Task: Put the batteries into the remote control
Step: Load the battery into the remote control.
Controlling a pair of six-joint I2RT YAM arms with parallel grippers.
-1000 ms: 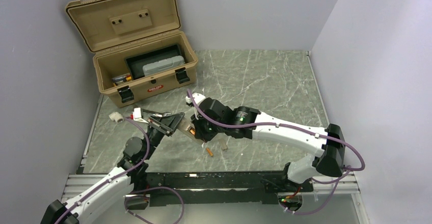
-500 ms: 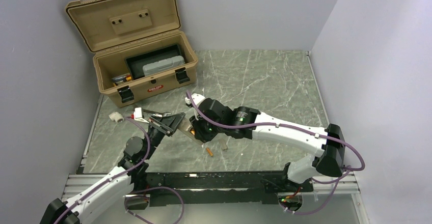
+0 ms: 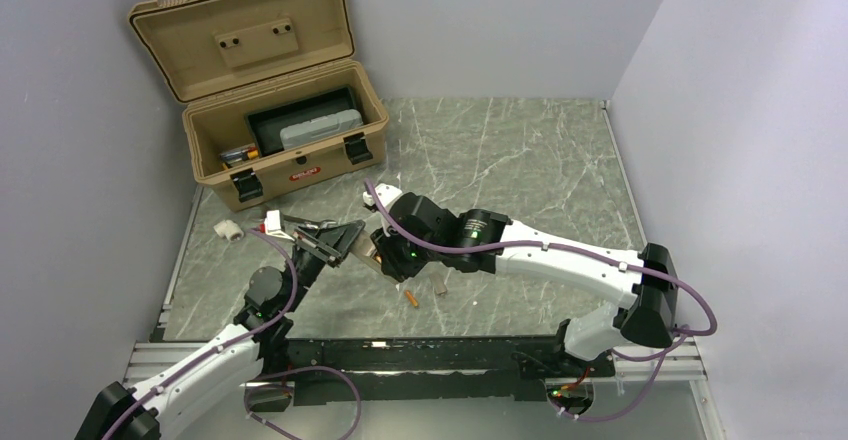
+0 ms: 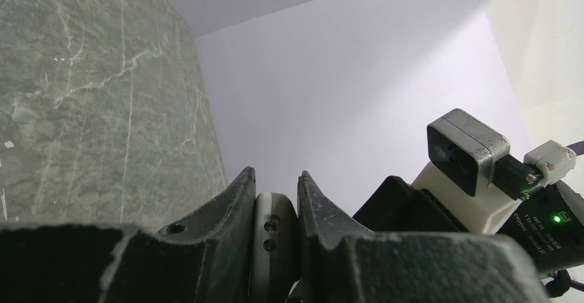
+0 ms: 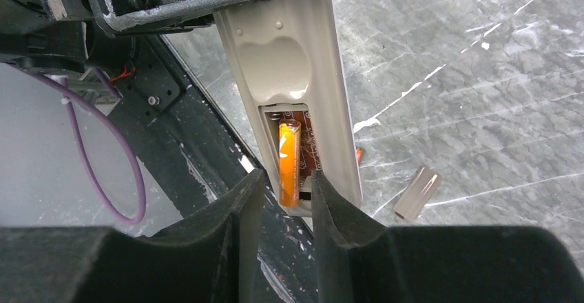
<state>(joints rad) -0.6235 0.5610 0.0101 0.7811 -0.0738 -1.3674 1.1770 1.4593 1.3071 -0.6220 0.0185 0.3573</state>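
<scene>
Left gripper [image 4: 275, 180] clamped on remote control [image 5: 296, 62], recess exposed. Right gripper [image 5: 287, 174] jaws parted astride first battery [image 5: 289, 162], which lies in the recess. Judgement: check it is seated flat, back straight out; second battery [image 3: 411, 299] on tabletop [image 3: 520, 160], near side.

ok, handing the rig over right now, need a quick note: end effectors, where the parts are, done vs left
Left end effector: shut on the remote control, back side showing, recess uncovered.
Right end effector: open, fingers either side of the first battery, not gripping it.
Done: first battery lies in the recess; whether it is fully seated is unclear.
Left: second battery lies loose on the table, battery cover close by. Load it, then probably refit the cover.
</scene>
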